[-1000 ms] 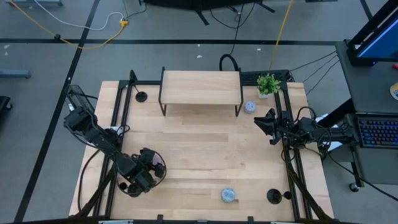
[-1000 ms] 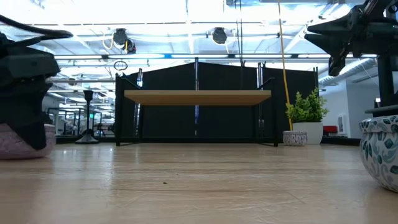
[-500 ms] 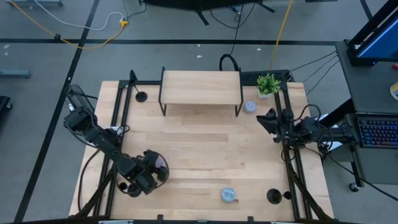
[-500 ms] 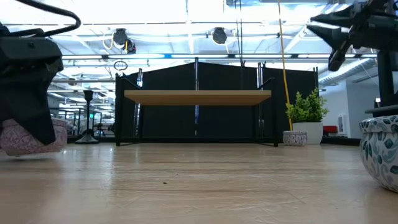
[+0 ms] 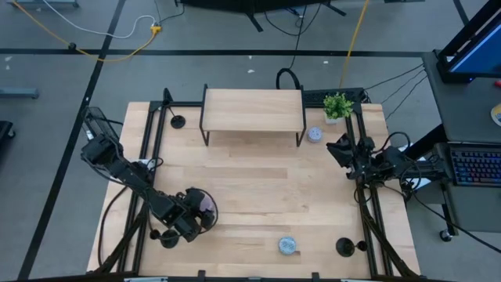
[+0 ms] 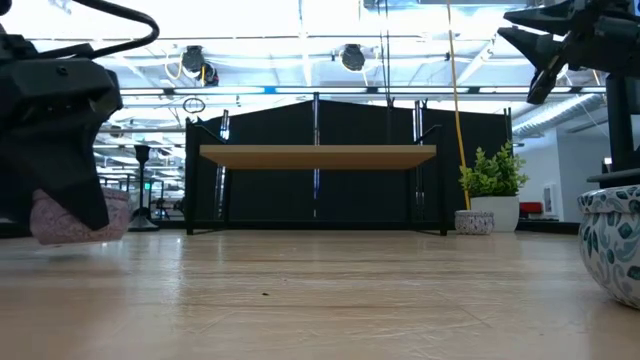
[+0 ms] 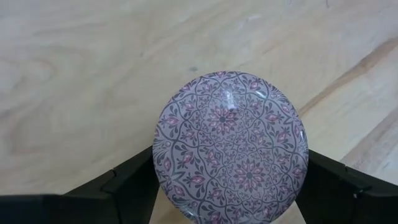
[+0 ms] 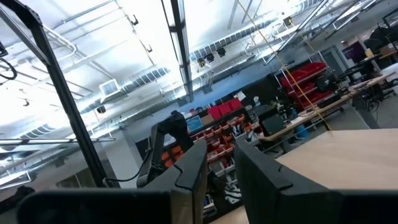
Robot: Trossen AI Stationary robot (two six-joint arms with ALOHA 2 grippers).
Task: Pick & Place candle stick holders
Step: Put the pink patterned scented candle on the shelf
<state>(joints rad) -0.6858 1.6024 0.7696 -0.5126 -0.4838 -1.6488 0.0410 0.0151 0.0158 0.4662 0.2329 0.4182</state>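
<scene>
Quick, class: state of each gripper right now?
Left gripper: closed on the pink patterned bowl, lifted off the table.
Right gripper: nearly shut, holding nothing, raised at the table's right side.

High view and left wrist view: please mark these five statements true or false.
1. The left gripper is closed around a pink-patterned round dish. True.
2. The potted plant stands on top of the wooden shelf. False: it stands on the table beside the shelf's right end.
3. The right gripper holds a black candle stick holder. False: it holds nothing and hangs raised at the table's right side.
4. A black candle stick holder stands to the right of the blue-patterned bowl. True.
5. A candle stick holder already stands on the wooden shelf. False: the shelf top is bare.
</scene>
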